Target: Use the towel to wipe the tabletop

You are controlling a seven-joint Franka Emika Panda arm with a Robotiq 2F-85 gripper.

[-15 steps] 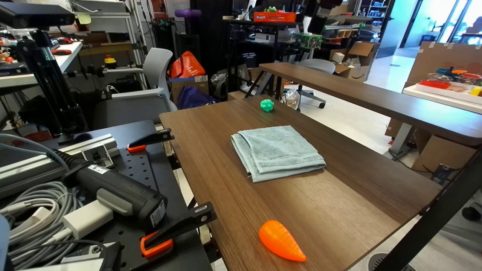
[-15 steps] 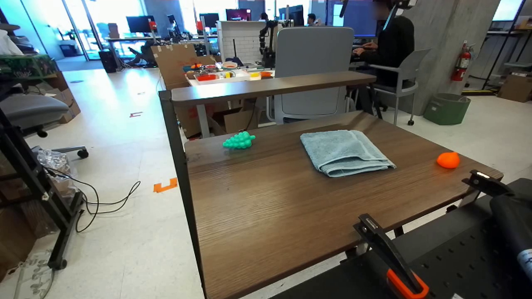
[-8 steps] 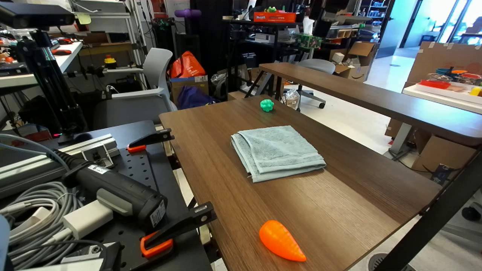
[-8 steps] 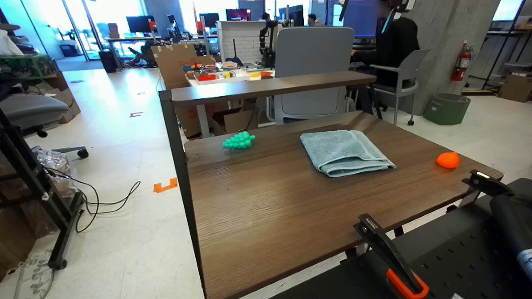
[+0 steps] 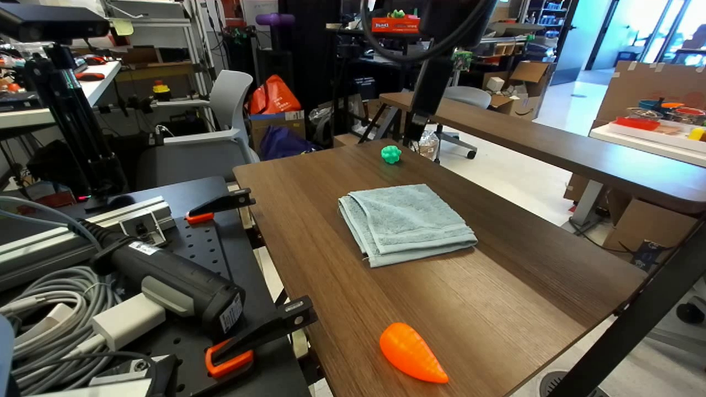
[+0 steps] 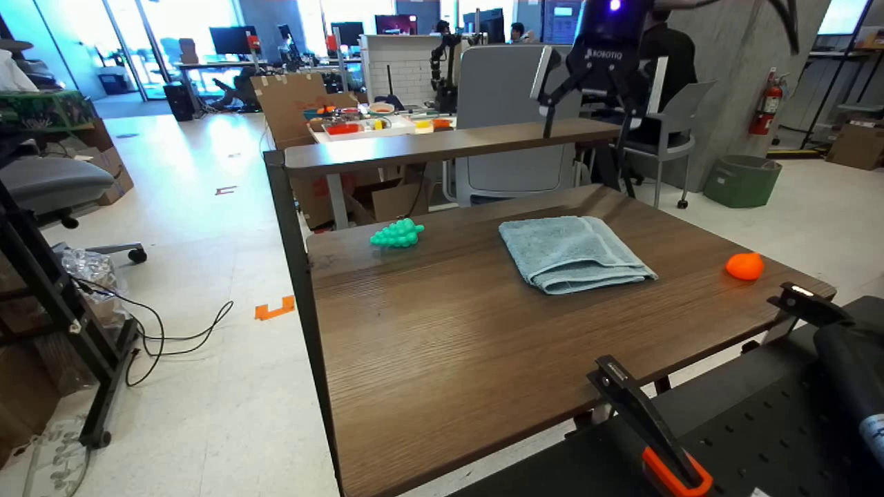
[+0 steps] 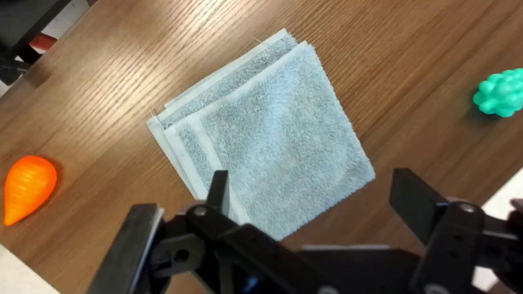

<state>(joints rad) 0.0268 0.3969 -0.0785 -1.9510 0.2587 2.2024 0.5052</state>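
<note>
In an exterior view, at the left, a black handheld device is being supported by a black perforated plate; white labels are being displayed on its body, the print being too small to read. Farther right, a red box is being marked by white lettering, likewise illegible.

In an exterior view, from the left, a green grape-shaped toy is being supported by the tabletop. The towel, folded roughly square, is being supported flat on the same surface, well apart from the toy. Above the towel, the gripper is being suspended clear of towel and tabletop; the word "ROBOTIQ" is being displayed on it. At the right, an orange toy is being supported near the end of the tabletop.

In the wrist view, from the left, the orange toy is being shown as carrot-shaped. The towel is being partly overlapped by one of the fingers, which are being held widely spread, a broad gap being left between them. The green grape-shaped toy is being cut off at the right border.
</note>
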